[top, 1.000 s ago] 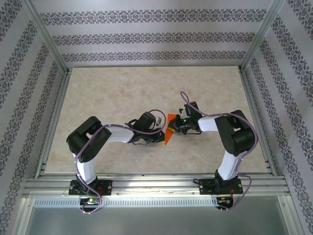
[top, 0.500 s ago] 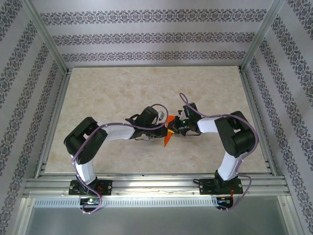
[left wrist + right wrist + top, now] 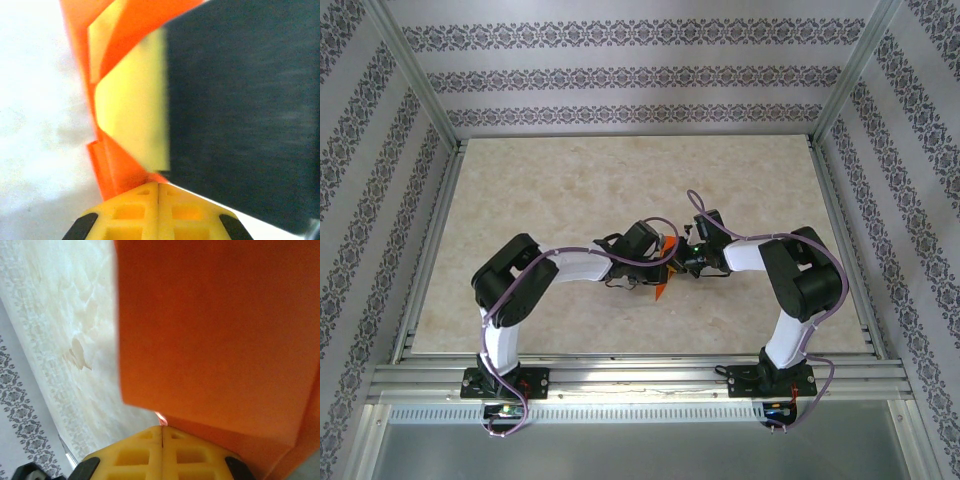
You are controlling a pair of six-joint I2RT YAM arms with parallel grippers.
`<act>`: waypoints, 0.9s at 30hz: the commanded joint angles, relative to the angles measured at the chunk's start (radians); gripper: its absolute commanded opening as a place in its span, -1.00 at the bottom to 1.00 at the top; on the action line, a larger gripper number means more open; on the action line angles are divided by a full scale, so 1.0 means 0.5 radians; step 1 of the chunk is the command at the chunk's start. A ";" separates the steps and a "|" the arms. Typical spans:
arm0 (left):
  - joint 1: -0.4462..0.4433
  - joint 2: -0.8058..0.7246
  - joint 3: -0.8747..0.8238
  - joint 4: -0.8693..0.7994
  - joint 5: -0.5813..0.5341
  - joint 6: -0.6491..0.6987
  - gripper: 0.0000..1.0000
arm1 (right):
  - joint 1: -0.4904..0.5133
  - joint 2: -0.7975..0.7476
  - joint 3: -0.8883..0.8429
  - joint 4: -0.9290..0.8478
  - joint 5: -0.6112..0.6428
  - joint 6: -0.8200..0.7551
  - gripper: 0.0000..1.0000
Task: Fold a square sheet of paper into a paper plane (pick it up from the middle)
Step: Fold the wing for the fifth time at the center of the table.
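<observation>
Your left claw and right claw meet nose to nose over the middle of the marble-patterned table, and the paper plane sits between them. From above, a bit of orange shows at the far side of the two tips. A narrow pointed end sticks out on the near side, toward the arm bases, just past the left claw's fingers. In the left wrist view, the left claw is closed right down. Its two yellow pads press together along a thin seam with no gap, and the orange paper plane comes out of that seam and runs up and away ahead of the pads, folded into layered flaps. A pale yellow face lies against those flaps. It is too blurred for you to tell whether it is paper or a finger. To the right of the claw's line, a dark blurred block crowds close against the paper. In the right wrist view, the right claw is likewise pinched fully closed, pads meeting at a seam. A broad orange panel of the paper plane rises straight out of it and spreads ahead and to the right. The pale table surface lies off to the claw's left.
</observation>
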State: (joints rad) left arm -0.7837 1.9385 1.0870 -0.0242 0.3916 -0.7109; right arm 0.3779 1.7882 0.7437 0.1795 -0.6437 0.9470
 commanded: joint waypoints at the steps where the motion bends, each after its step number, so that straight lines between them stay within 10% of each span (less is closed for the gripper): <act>1: -0.052 0.078 0.028 -0.252 -0.147 0.059 -1.00 | 0.030 -0.032 -0.033 -0.016 0.033 0.030 -1.00; 27: -0.184 0.160 -0.227 -0.224 -0.220 -0.087 -1.00 | -0.286 0.106 0.045 0.095 0.030 -0.042 -0.90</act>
State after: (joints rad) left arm -0.8440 1.9270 1.0424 0.0540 0.2649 -0.7414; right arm 0.2718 1.8069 0.7532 0.1848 -0.6815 0.9325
